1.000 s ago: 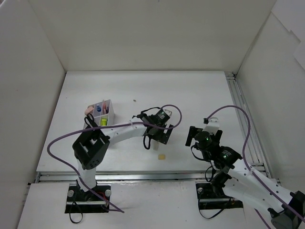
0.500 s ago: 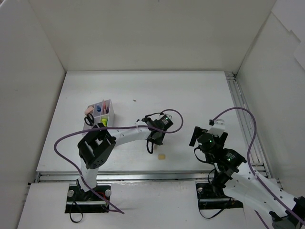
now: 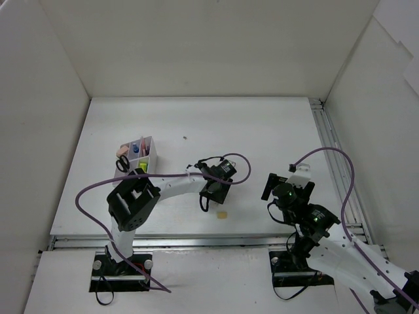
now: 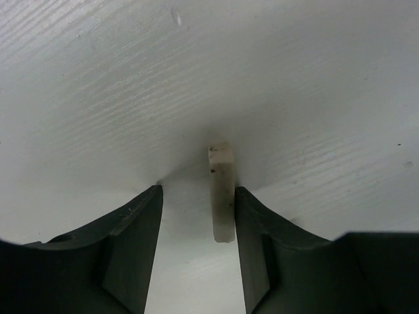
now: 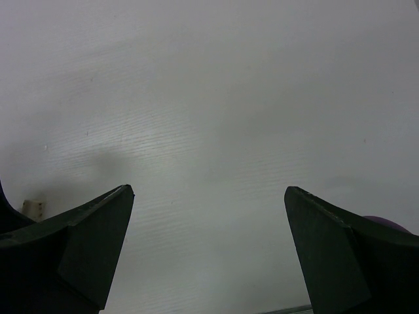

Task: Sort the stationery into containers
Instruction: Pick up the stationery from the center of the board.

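Beige eraser (image 4: 222,193) between left hand's (image 4: 198,191) fingers (image 4: 134,235), wrist-view.

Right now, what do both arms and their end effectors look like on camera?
Both arms, left arm and right arm, have white links with black joint housings. A purple cable loops along each. The right arm shows small green lights. The left end effector and right end effector have dark, wedge-shaped fingers.
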Robot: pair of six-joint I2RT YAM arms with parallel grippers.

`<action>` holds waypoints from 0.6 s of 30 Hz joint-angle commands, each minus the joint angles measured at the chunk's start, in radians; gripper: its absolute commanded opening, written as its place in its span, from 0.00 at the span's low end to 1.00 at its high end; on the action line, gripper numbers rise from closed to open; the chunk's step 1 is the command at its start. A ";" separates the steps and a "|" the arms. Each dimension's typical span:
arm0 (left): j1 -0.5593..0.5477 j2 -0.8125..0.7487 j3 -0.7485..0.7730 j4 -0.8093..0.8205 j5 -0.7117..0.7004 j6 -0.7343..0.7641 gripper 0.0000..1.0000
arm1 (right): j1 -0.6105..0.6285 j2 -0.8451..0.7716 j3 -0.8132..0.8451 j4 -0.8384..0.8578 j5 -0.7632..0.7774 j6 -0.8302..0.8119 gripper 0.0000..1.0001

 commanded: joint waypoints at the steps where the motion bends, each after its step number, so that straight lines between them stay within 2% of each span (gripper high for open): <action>1: -0.006 -0.012 -0.008 0.011 0.051 0.006 0.42 | -0.002 0.017 0.050 0.014 0.059 0.021 0.98; 4: -0.006 -0.003 -0.010 0.011 0.060 0.003 0.33 | -0.004 0.022 0.051 0.015 0.058 0.023 0.98; 5: -0.015 -0.001 -0.011 0.011 0.061 0.003 0.24 | -0.007 0.025 0.051 0.014 0.058 0.023 0.98; 7: -0.015 -0.010 -0.014 0.020 0.064 0.000 0.13 | -0.004 0.025 0.053 0.015 0.061 0.023 0.98; 8: -0.015 -0.019 -0.022 0.022 0.063 -0.003 0.02 | -0.005 0.025 0.053 0.014 0.061 0.023 0.98; 12: 0.022 -0.090 -0.040 0.037 0.037 0.016 0.00 | -0.005 0.025 0.056 0.014 0.047 0.012 0.98; 15: 0.109 -0.255 -0.086 0.040 0.028 0.049 0.00 | -0.005 0.016 0.065 0.015 0.036 -0.017 0.98; 17: 0.195 -0.347 -0.138 0.035 -0.041 0.071 0.00 | -0.004 0.010 0.070 0.015 0.038 -0.032 0.98; 18: 0.227 -0.445 -0.152 0.029 -0.049 0.081 0.00 | -0.005 0.001 0.073 0.015 0.042 -0.049 0.98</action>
